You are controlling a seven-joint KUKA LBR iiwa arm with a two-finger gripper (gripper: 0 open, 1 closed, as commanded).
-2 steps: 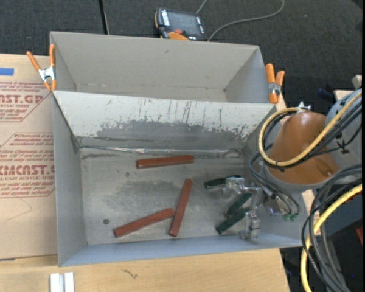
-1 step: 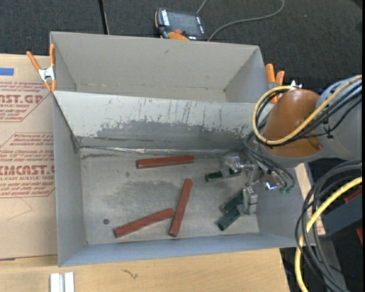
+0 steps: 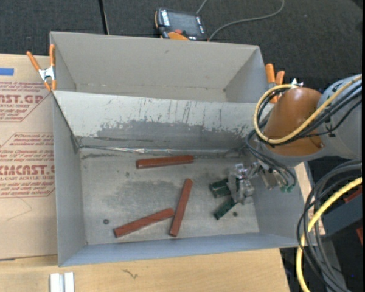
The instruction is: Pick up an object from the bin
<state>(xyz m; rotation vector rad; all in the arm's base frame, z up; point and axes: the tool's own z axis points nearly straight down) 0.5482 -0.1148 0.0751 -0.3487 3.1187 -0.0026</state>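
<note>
- While the gripper (image 3: pixel 242 188) sits low at the 3 o'clock side of the floor of the bin (image 3: pixel 152 78), nothing is lifted as far as we can see: every loose thing in view lies on the grey metal.
- We cannot tell how far the gripper is open, nor whether it has hold of anything. Its metal end blends with the cables behind it and the dark pieces beneath it.
- We judge the task to be at the grasping stage. The approach looks done. The closing, the lift and the carrying clear of the bin are left.
- Two dark green pieces lie nearest the gripper, and either could be the thing to pick.
- The dark green block (image 3: pixel 218 188) lies at the gripper's 9 o'clock, just beside it or touching; we cannot tell which.
- The dark green stick (image 3: pixel 224 211) lies at the gripper's 7 o'clock. It slants up toward the gripper, and its upper end runs in under it.
- Both green pieces look small, matt and square-edged. They are much shorter than the other things in the bin and stand out darkly against the scuffed floor. We judge them rigid and light.
- Three longer pieces lie well apart from the gripper. The far red-brown stick (image 3: pixel 165 161) lies at 12 o'clock along the foot of the back wall. The middle red-brown stick (image 3: pixel 180 207) lies near the centre, pointing toward 6 o'clock. The near red-brown stick (image 3: pixel 143 222) lies at 7 o'clock, and its right end is close to the middle one.
</note>
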